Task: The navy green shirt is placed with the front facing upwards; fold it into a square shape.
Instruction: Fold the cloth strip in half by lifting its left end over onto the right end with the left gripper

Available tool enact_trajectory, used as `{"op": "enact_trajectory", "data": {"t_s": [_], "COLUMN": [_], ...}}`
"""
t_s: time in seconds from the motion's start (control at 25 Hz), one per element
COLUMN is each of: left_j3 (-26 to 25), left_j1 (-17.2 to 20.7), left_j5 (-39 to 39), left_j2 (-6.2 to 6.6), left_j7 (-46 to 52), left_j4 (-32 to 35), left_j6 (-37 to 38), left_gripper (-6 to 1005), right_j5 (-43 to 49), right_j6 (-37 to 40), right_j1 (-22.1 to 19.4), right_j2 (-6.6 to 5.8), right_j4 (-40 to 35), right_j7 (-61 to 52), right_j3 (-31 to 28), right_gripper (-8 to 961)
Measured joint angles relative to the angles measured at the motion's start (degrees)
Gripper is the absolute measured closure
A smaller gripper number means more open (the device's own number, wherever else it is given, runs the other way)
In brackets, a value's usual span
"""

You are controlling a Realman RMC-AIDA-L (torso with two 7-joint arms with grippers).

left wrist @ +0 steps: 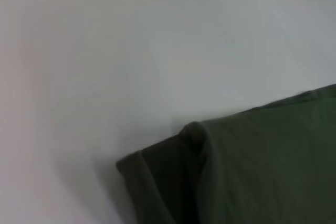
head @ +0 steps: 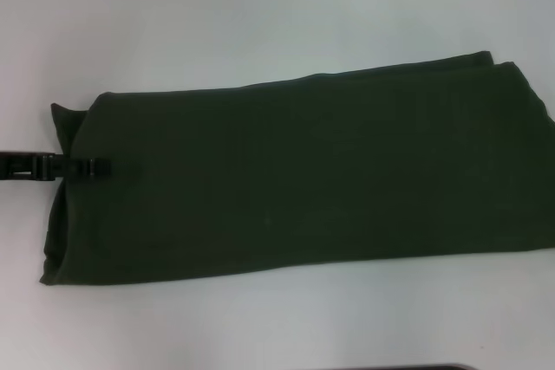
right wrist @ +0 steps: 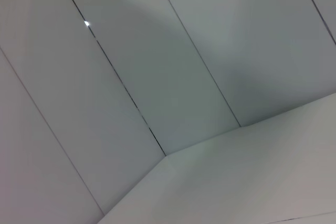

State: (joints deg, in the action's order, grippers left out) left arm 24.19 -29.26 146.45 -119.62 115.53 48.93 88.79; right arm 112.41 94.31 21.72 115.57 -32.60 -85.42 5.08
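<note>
- The navy green shirt [head: 303,179] lies folded into a long band across the middle of the white table [head: 260,15], running from about 9 o'clock to about 3 o'clock in the head view.
- Its plain dark side faces up; no lettering or collar shows.
- At the 3 o'clock end, two stacked layers show, with a second edge peeking out toward 1 o'clock.
- At the 9 o'clock end, the cloth bunches into a soft rolled fold, with one small corner sticking out toward 10 o'clock.
- The left wrist view shows that same end of the shirt [left wrist: 252,171]: a rounded fold and a lower layer lying on the table [left wrist: 131,51].
- The left gripper [head: 91,167] reaches in from the 9 o'clock edge of the head view, its black tip lying on the shirt's end.
- Its fingers are over the cloth, but I cannot tell whether they pinch it or only rest on it.
- The right gripper is out of sight; its wrist camera sees only pale wall panels [right wrist: 157,66] with thin dark seams and a pale ledge [right wrist: 252,182].
</note>
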Motion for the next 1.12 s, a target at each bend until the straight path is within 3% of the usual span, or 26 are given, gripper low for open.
{"op": "enact_trajectory", "data": {"t_s": [1.12], "left_j3": [0.6], "left_j1": [-0.7], "left_j5": [0.1], "left_j2": [0.01], "left_j7": [-0.8], "left_j4": [0.5], "left_j6": [-1.7], "left_gripper": [143], "right_j5": [0.0], "right_j6": [0.1], "right_j1": [0.3], "right_j2": [0.08], "right_j4": [0.0], "right_j7": [0.0], "right_j3": [0.1], "right_gripper": [55]}}
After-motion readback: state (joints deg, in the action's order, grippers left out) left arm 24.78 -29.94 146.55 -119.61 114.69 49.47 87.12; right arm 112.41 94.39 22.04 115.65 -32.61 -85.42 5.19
